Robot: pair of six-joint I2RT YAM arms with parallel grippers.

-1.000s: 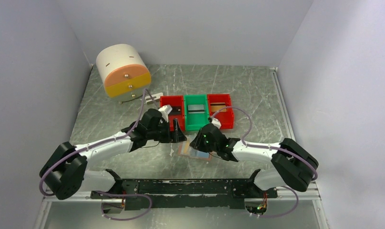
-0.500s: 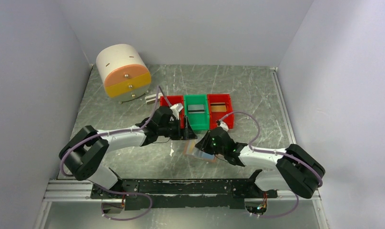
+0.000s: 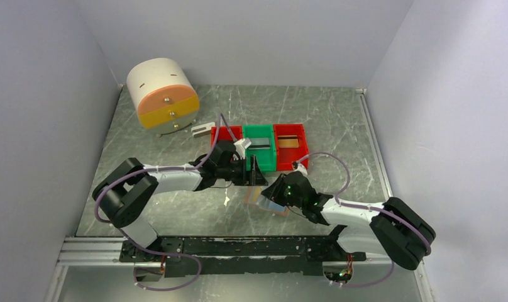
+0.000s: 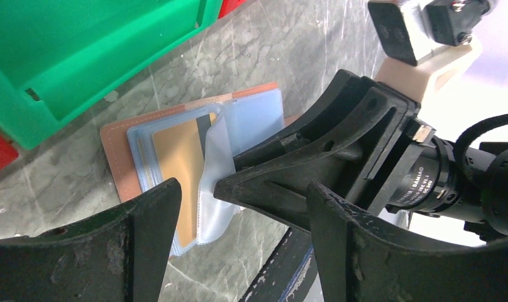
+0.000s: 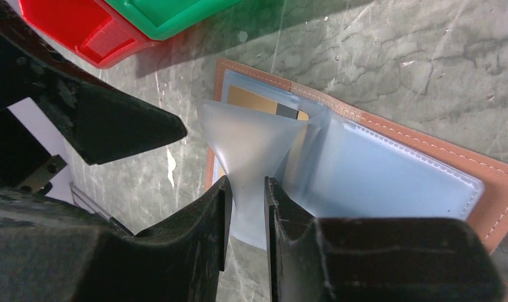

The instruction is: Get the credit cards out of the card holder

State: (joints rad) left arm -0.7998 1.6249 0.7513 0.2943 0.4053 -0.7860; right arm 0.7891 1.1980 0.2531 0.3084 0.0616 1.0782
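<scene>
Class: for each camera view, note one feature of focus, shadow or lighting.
Top external: even, soft light; card holder small, partly hidden. Left wrist: own fingers dark, slightly blurred; gold card sharp. Right wrist: green bin casts shadow on table; clear pocket looks milky.

The left arm and right arm are extended inward, wrists lowered. The left gripper is held spread wide; the right gripper is part open, its fingers either side of the card holder pocket's film.
</scene>
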